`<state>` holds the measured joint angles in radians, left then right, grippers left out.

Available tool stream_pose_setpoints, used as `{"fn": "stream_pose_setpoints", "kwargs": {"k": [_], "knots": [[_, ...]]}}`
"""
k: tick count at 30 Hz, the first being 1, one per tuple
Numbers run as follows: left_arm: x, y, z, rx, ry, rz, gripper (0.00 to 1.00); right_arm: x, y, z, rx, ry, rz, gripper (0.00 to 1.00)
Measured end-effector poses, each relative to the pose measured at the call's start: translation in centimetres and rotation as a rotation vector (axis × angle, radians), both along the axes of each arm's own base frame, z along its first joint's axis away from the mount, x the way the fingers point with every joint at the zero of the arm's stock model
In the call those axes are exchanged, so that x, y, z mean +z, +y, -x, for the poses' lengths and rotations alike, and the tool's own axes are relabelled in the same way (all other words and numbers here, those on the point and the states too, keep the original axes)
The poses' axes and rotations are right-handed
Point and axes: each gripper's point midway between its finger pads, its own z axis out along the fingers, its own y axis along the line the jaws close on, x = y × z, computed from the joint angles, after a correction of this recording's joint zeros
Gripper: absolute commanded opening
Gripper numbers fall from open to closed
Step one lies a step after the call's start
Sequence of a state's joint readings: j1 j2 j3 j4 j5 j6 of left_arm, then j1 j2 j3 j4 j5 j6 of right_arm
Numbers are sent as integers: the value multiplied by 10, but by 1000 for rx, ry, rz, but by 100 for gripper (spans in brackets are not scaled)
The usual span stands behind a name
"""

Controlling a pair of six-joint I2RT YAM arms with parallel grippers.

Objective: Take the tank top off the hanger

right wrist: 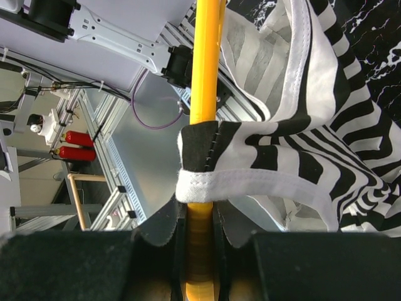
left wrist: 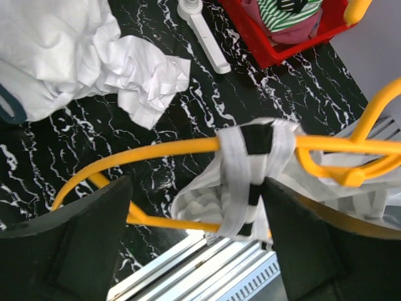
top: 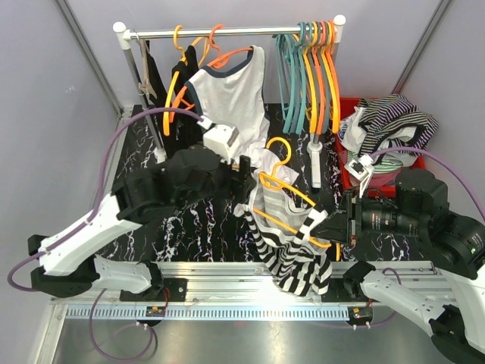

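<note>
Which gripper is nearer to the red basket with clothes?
Right. The right gripper, shut on the yellow hanger, is close to the red basket; the left gripper is farther left, across the hanger.

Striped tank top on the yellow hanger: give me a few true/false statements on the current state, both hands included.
1. The right hand is shut on the yellow plastic hanger. True.
2. The black-and-white striped tank top is completely off the hanger. False: a strap is looped over the hanger bar in both wrist views.
3. The left hand is open, with one finger on each side of that strap. True.
4. The red plastic bin is empty. False: it holds bunched clothes, some of them striped.
5. The metal clothes rail has nothing on it. False: several hangers and a white top hang from it.
</note>
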<state>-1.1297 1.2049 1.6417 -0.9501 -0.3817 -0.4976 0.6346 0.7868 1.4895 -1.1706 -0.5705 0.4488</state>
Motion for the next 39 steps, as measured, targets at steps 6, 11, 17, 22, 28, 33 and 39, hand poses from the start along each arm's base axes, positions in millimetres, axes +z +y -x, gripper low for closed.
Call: {"fn": "stream_pose_setpoints", "kwargs": {"k": [6, 11, 17, 22, 28, 33, 39], "knots": [[-16, -39, -1, -46, 22, -42, 56, -2, -2, -2, -24, 1, 5, 0], [-14, -45, 3, -67, 30, -26, 0, -4, 0, -6, -35, 5, 4, 0], [-12, -40, 3, -46, 33, -28, 0, -6, 0, -8, -44, 7, 9, 0], [1, -3, -19, 64, 28, -6, 0, -7, -5, -5, -51, -3, 12, 0], [-45, 112, -56, 366, 105, -22, 0, 5, -17, 10, -57, -46, -14, 0], [-95, 111, -26, 265, 238, -35, 0, 13, -22, 16, -66, -79, -49, 0], [-116, 92, -3, 155, 323, 41, 99, 6, -16, 10, -81, -57, -75, 0]]}}
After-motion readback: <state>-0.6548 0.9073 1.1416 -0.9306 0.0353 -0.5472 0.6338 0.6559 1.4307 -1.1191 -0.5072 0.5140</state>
